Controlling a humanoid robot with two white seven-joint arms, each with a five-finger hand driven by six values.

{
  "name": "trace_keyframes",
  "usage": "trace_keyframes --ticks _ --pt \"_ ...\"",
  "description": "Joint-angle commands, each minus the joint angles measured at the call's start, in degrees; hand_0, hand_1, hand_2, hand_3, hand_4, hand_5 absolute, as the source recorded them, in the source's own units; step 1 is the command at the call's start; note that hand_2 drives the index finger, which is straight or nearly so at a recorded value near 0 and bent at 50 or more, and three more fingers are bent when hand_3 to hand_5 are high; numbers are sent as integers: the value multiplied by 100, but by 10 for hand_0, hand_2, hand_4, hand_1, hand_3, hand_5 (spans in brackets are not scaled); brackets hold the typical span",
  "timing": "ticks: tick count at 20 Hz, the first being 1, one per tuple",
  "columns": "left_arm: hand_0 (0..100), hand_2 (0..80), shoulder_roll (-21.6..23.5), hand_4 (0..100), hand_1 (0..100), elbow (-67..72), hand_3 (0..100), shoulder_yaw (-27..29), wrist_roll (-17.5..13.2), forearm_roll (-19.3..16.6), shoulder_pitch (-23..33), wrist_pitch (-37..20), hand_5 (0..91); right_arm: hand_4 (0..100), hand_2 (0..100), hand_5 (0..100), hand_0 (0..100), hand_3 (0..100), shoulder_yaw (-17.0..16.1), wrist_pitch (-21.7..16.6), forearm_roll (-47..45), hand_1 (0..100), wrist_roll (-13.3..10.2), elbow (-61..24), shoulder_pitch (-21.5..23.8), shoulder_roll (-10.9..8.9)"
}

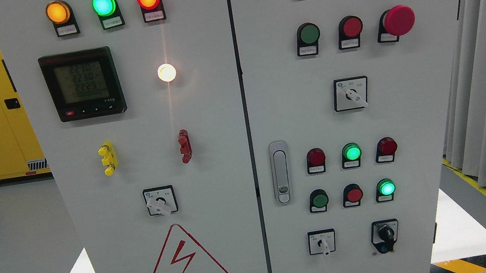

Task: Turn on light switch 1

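Four rotary selectors sit on the grey cabinet (203,128); labels are too small to say which is switch 1. Likeliest candidate is the left-door selector (161,201), low on the left door: its white handle points down and right, long axis diagonal. White lamp (166,72) above it glows, which fits a switch already turned, or a lamp unrelated to it. Neither robot hand is in view, so finger state cannot be told. Any next move needs the right switch identified and a hand brought to its handle.
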Motion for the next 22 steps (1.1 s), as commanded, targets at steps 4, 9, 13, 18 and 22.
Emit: trace_keyframes --ticks 4,9,13,18,22 --pt "315 0 134 0 145 2790 0 -264 -72 8 -261 709 0 0 40 0 0 0 0 5 0 500 5 0 0 0" --pt "320 0 81 0 61 2790 0 -255 77 8 -304 815 0 0 40 0 0 0 0 5 0 500 5 0 0 0" --pt "305 0 -59 0 38 2790 0 -255 174 -10 -304 816 0 0 40 0 0 0 0 5 0 500 -4 0 0 0" --pt "283 0 -112 0 25 2790 0 -273 280 -18 -304 815 0 0 40 0 0 0 0 5 0 500 -4 0 0 0" --pt "271 0 -112 0 24 2790 0 -308 359 -19 -304 815 0 0 40 0 0 0 0 5 0 500 -4 0 0 0"
